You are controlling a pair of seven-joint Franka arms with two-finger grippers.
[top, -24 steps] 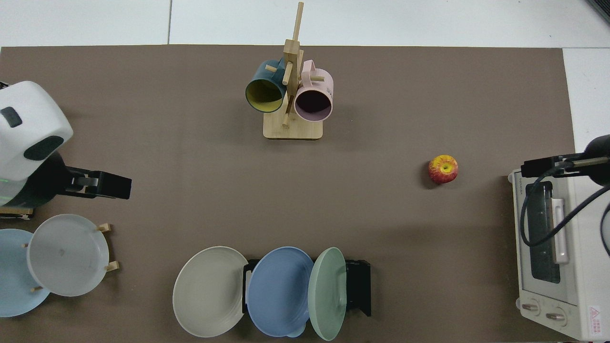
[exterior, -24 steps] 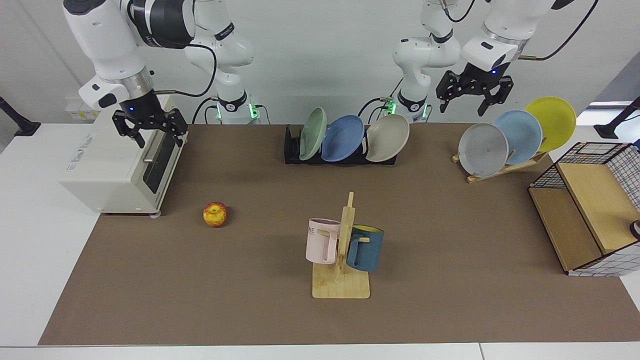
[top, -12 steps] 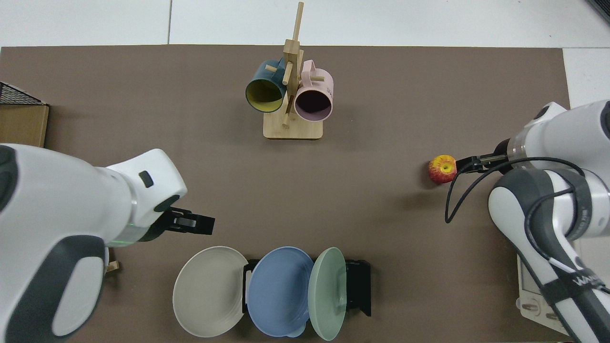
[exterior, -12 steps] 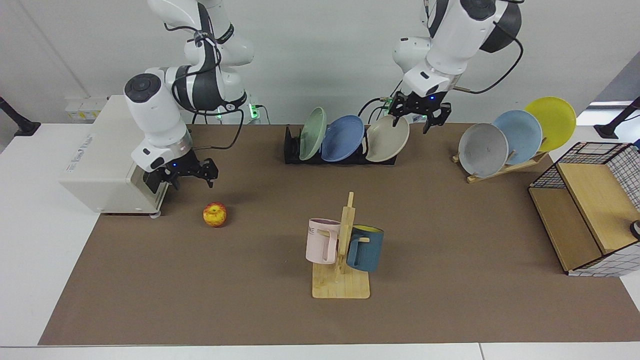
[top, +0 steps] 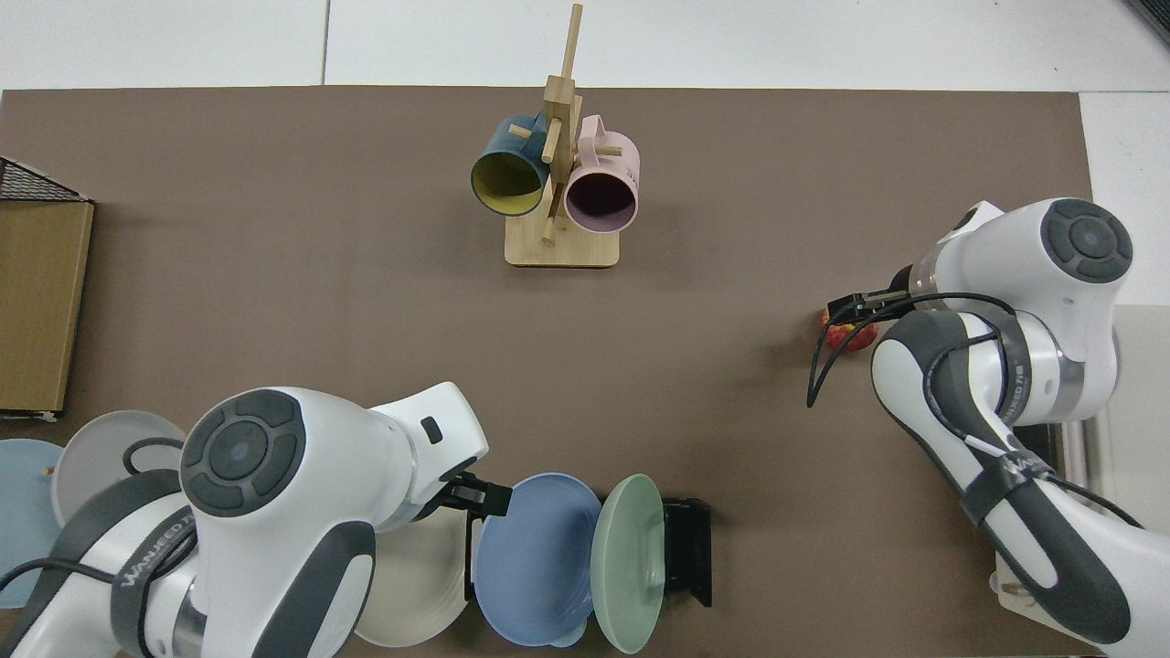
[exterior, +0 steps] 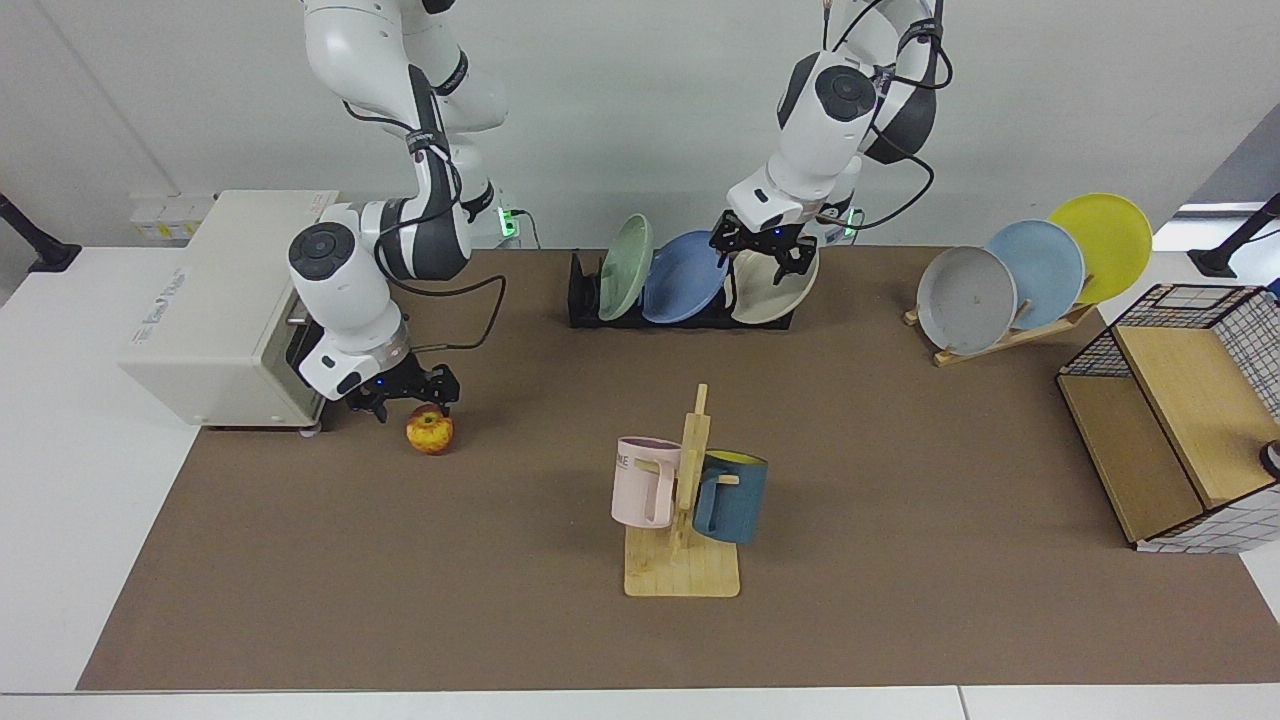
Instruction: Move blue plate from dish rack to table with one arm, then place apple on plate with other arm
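Across the middle of the frame: we see the table (exterior: 60, 480), white, with a big brown mat over most of it and a plain pale wall behind.
Upper centre: the dish rack (exterior: 585, 300) holds a green plate (exterior: 626, 265), the blue plate (exterior: 685, 277) and a beige plate (exterior: 775, 285), all on edge.
Left gripper (exterior: 766, 255): fingers apart, just above the gap between the blue and beige plates.
Right gripper (exterior: 412, 392): fingers apart, right over the apple (exterior: 430, 432) at centre left, beside a white oven (exterior: 215, 310).
Lower centre: a mug stand (exterior: 685, 520) with two mugs.
Right side: a wooden plate rack (exterior: 1010, 335) and a wire-sided box (exterior: 1175, 410).
Change: half a second ago we saw the left gripper further right, above the beige plate's rim, and the right gripper higher, up-left of the apple; both have come down. The plates and the apple have not moved.
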